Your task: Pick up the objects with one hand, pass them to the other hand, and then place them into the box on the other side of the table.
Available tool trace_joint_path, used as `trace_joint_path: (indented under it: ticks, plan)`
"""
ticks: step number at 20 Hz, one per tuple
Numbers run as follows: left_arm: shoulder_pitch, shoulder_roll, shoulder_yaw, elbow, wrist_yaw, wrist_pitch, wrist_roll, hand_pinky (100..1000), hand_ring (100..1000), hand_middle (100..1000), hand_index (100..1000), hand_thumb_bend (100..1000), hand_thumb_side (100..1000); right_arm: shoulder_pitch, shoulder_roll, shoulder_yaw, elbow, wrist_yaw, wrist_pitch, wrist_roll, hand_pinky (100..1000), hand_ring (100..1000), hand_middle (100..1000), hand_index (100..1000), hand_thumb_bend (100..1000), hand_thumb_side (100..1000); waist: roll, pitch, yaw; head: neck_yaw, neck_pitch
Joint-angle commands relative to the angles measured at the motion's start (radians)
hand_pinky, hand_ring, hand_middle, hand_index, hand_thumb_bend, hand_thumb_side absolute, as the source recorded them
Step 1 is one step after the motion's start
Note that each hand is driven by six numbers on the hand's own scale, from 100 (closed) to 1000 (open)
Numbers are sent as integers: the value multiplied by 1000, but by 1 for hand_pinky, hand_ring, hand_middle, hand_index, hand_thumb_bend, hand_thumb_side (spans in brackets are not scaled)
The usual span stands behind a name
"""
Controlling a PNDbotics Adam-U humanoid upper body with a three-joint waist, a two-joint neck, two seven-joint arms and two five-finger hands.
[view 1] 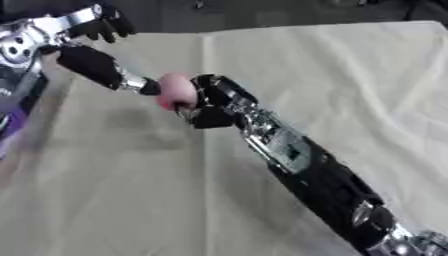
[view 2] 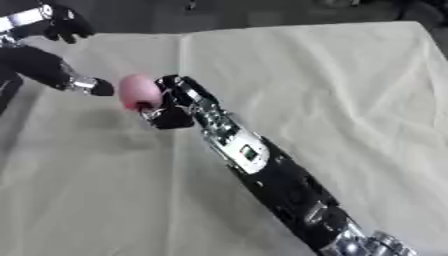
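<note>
Holding a pink rounded object in the upper left of the frame, the right hand has its fingers curled round the object's right side, with the long black and silver right arm running down to the lower right corner. The left hand sits in the upper left corner with its dark fingers curled and nothing visibly in them, while its dark, silver-jointed thumb ends just beside the object's left side; whether it touches cannot be told. Judging by its smooth, matte, egg-like form and small bulk, the object is probably light and perhaps a little soft, with a curved skin that could slip from a pinch, so a wrap round its widest middle, on the free left face, looks the safest place for the receiving hand. The cream-covered counter lies below. No brand, label or writing is readable anywhere, and no box can be made out.
</note>
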Motion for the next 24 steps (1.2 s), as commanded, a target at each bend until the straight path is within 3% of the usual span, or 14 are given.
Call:
trace_joint_path:
  ticks: [1,11,13,15,17,21,24]
  plan:
    - [-22,-9,-1,5,1,4,-45,859,778,750,812,807,362,-26,15,5,-7,-4,-12,-19,694,540,518,542,100,100,17,-37,1,3,-2]
    - [-7,-17,-3,-11,30,13,-66,846,764,728,793,765,320,-36,31,17,-1,21,-35,-19,694,538,518,542,100,100,14,-32,6,-5,-6]
    - [-3,-19,-6,-3,21,19,-56,834,752,707,772,687,318,-38,32,21,-8,19,-45,-13,695,538,518,542,100,100,13,-32,5,-7,-7]
    - [1,-22,-8,7,14,26,-38,818,726,668,723,552,316,-39,32,24,-13,18,-52,-7,694,538,517,541,100,100,13,-31,6,-8,-8]
    - [4,-24,-10,14,13,33,-24,801,671,594,626,417,271,-39,32,25,-15,17,-55,-4,695,538,517,542,100,100,13,-31,6,-9,-7]
    - [7,-26,-16,17,17,37,-16,792,637,537,538,304,119,-38,33,27,-15,17,-56,1,695,537,517,541,100,100,12,-30,6,-9,-8]
    - [8,-31,-22,29,6,32,-24,789,633,531,533,288,100,-37,33,30,-19,11,-62,9,695,536,517,542,100,100,11,-30,5,-8,-10]
